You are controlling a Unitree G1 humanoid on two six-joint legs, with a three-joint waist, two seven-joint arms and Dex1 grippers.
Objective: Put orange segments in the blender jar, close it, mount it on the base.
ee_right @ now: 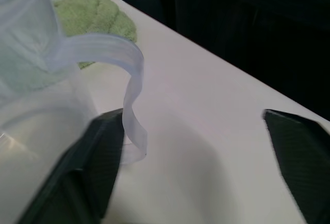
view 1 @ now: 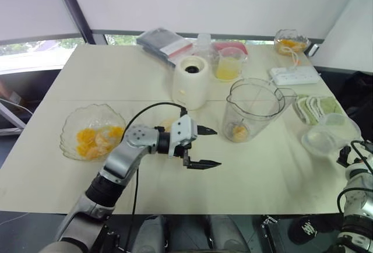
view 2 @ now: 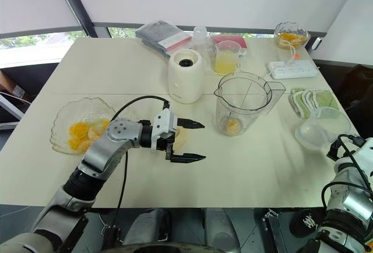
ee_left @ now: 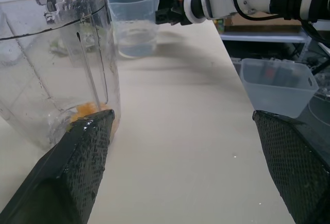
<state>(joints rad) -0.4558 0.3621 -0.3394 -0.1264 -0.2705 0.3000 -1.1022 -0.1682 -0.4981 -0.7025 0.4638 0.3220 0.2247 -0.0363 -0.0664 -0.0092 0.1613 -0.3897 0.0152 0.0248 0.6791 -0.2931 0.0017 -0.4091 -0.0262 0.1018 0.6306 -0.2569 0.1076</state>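
The clear blender jar (view 1: 252,108) stands upright and lidless at mid-table, with one orange segment (view 1: 239,132) at its bottom. More orange segments (view 1: 93,140) lie in a scalloped glass bowl (view 1: 71,126) at the left. The cream-white base (view 1: 191,81) stands just behind and left of the jar. My left gripper (view 1: 210,147) hovers open and empty just left of the jar, pointing at it; in its wrist view the jar (ee_left: 56,53) is beside one finger. At the table's right edge, my right gripper (ee_right: 193,126) is open, one finger next to the handle of a clear cup (ee_right: 129,79).
A flat cream-yellow lid (view 2: 182,137) lies partly under my left gripper. A cup of yellow juice (view 1: 228,66), a power strip (view 1: 294,76), green cloths (view 1: 315,108), a dark packet (view 1: 166,43) and a second fruit bowl (view 1: 290,42) sit behind and right.
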